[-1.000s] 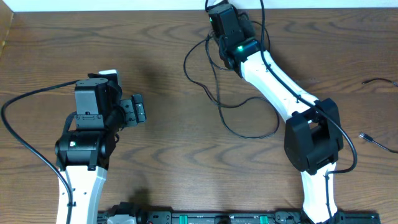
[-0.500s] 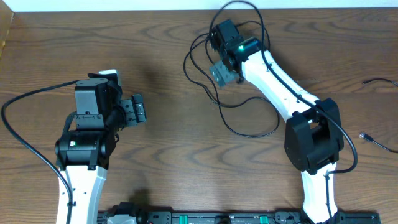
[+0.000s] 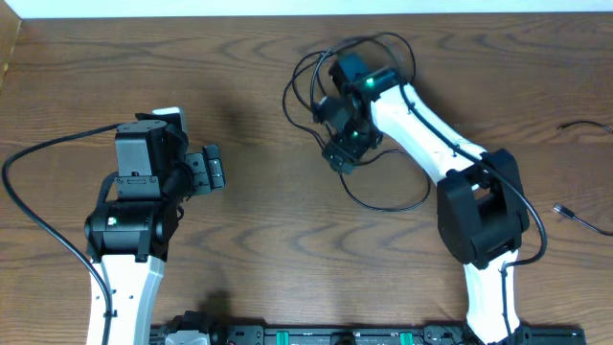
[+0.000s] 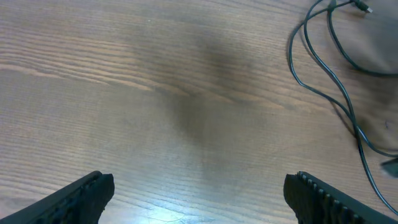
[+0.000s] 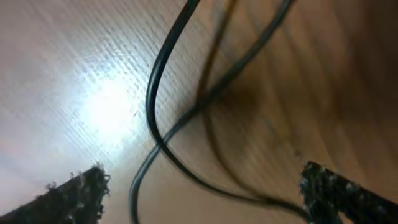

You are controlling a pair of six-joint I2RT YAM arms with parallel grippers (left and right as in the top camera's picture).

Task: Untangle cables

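Observation:
Thin black cables (image 3: 287,100) lie in tangled loops at the table's far middle, with one loop (image 3: 383,209) reaching toward the front. My right gripper (image 3: 341,151) is open and hovers low over the loops. In the right wrist view two black cable strands (image 5: 155,134) cross on the wood between the open jaws (image 5: 202,183), held by neither. My left gripper (image 3: 213,171) is open and empty, well left of the tangle. The left wrist view shows its open jaws (image 4: 199,190) over bare wood, with cable strands (image 4: 339,93) at the upper right. No white cable shows.
Another thin black cable (image 3: 584,125) lies at the far right edge, and a small plug end (image 3: 561,209) lies below it. The right arm's white links (image 3: 421,115) stretch across the right half of the table. The table's far edge is just behind the tangle.
My right gripper has swung from the table's far edge toward the front and lower, onto the cable loops. The top loops have shifted with it. The left arm has not moved.

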